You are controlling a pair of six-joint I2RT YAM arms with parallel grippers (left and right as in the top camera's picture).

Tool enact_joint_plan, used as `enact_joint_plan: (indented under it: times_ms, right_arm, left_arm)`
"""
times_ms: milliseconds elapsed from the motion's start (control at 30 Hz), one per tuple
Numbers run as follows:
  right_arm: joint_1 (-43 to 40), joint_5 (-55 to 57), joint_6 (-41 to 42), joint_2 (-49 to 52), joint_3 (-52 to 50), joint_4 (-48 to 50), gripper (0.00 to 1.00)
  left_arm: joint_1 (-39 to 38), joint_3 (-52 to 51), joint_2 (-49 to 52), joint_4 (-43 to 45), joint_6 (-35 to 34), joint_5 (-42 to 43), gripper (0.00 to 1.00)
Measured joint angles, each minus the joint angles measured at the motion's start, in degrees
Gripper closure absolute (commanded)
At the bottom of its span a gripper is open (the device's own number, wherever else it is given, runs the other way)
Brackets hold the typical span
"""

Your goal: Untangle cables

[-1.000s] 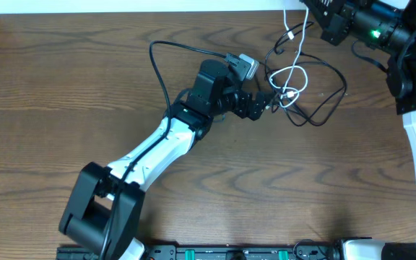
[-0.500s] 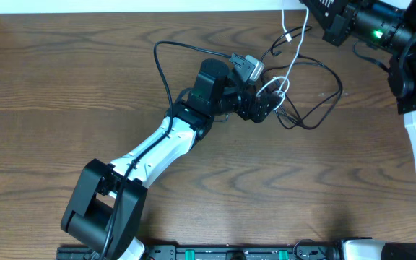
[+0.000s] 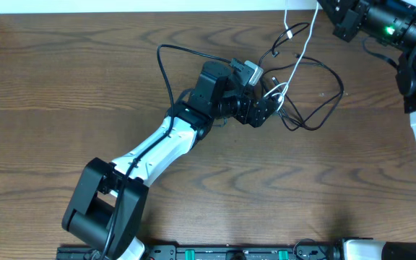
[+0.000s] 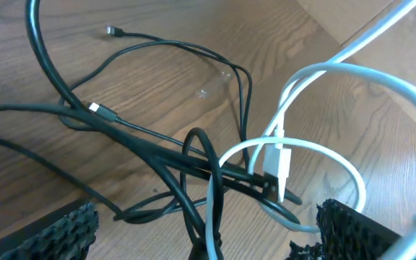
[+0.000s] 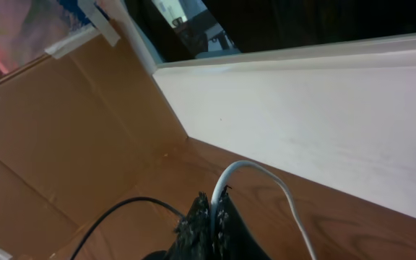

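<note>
A tangle of thin black cables (image 3: 310, 108) lies at the back right of the table, with a white cable (image 3: 300, 49) running through it. My left gripper (image 3: 267, 108) stands open at the tangle's left edge. In the left wrist view its fingers (image 4: 352, 230) straddle crossed black cables (image 4: 150, 141) and a white loop (image 4: 341, 167) with a white plug (image 4: 278, 162). My right gripper (image 3: 325, 7) is raised at the back edge, shut on the white cable (image 5: 280, 189), which runs straight down from it into the tangle. The pinch (image 5: 218, 206) shows in the right wrist view.
A white ledge (image 5: 323, 108) borders the table's back edge, with brown cardboard (image 5: 71, 137) beside it. One black cable (image 3: 166, 68) arcs left of the tangle, behind my left arm (image 3: 157, 148). A black rail (image 3: 230, 253) lines the front edge.
My right gripper has barely moved; the white cable is straighter and its loop smaller. The tangle has shifted towards my left gripper, which edged forward and stayed open.
</note>
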Motion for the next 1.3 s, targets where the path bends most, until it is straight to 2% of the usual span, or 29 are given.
enact_joint_plan:
  times_ms: [333, 700, 967, 1100, 1200, 1267, 1300]
  right_arm:
    - [-4.59, -1.68, 6.29, 0.0, 0.0, 8.39, 0.99]
    - [-5.05, -3.65, 8.0, 0.0, 0.0, 8.11, 0.99]
    - [-5.03, -3.78, 8.02, 0.0, 0.0, 7.85, 0.99]
    - [-5.05, -3.8, 8.02, 0.0, 0.0, 7.85, 0.99]
    - [-5.05, -3.98, 8.02, 0.0, 0.0, 7.82, 0.99]
    - [-5.03, -4.07, 8.02, 0.0, 0.0, 7.8, 0.99]
    - [-5.05, -4.15, 8.02, 0.0, 0.0, 7.82, 0.99]
  left_arm:
    - [0.0, 0.0, 4.61, -3.32, -0.13, 0.0, 0.04]
    - [0.0, -0.04, 6.36, 5.84, -0.22, 3.19, 0.04]
    - [-0.48, -0.04, 6.36, 6.32, -0.22, 5.64, 0.04]
    - [-1.97, -0.04, 6.36, 6.34, -0.11, 5.81, 0.23]
    - [-2.97, -0.04, 6.36, 6.4, -0.02, 5.77, 0.44]
    - [-3.17, -0.04, 6.36, 6.43, 0.02, 5.38, 0.64]
    - [-3.17, -0.04, 6.36, 6.45, 0.17, 5.25, 0.68]
